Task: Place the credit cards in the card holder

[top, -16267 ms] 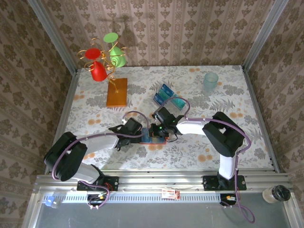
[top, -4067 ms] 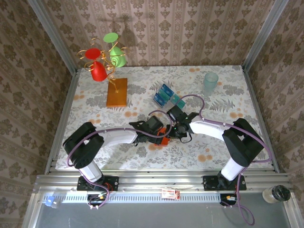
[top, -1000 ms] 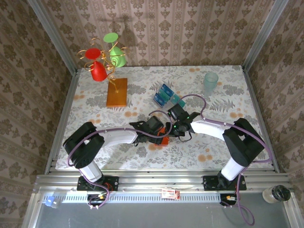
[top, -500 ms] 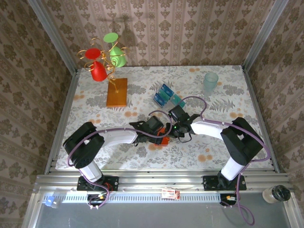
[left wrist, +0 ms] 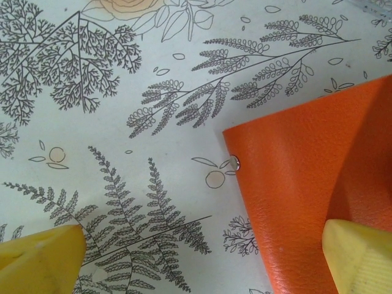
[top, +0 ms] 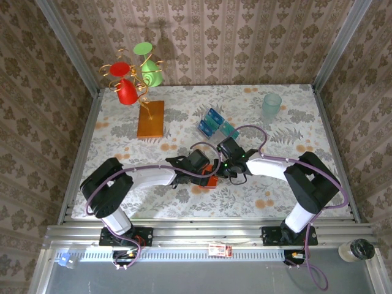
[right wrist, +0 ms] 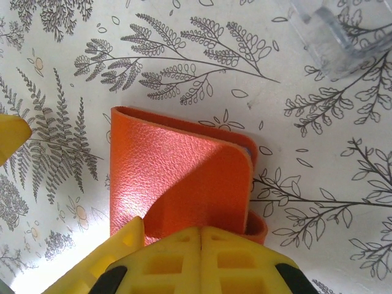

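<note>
The card holder (top: 207, 182) lies on the floral desk (top: 116, 144) at the centre of the top view, a little below the middle of the frame, with both arms reaching in to it from the lower corners. The left gripper (top: 201, 163) sits just at its upper left and the right gripper (top: 224, 164) just at its upper right, the two heads nearly side by side.

In the left wrist view the orange leather fills the lower right of the frame, its small metal snap (left wrist: 236, 162) at the edge near the centre. The left fingers (left wrist: 40, 260) are spread wide, released: one tip is over bare desk at the lower left, and the other overlaps the holder at the lower right.

In the right wrist view the holder is folded, with its upper flap lifted at the right-hand corner. The right fingers (right wrist: 202, 260) are shut: both tips meet at the holder's near edge at the bottom.

The credit cards (top: 212, 122) stand above the grippers in the top view, apart from the holder. An orange-brown board (top: 150, 118) lies in the upper left and a pale cup (top: 272, 105) in the upper right.
</note>
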`<action>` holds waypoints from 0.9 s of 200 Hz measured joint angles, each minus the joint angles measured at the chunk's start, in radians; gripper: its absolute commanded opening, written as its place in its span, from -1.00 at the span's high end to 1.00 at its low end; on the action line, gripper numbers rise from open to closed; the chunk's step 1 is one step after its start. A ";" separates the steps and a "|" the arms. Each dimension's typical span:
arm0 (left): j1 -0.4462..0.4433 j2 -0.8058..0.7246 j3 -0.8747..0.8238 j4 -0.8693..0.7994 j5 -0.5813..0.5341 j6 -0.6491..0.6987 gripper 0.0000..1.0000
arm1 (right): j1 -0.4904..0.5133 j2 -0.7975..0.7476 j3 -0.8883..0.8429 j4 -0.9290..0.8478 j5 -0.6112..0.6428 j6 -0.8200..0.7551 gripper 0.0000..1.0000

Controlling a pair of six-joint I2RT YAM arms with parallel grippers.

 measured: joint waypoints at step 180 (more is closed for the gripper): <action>0.020 -0.037 -0.069 0.047 0.043 -0.043 -1.00 | 0.128 -0.075 -0.116 0.146 0.225 0.011 1.00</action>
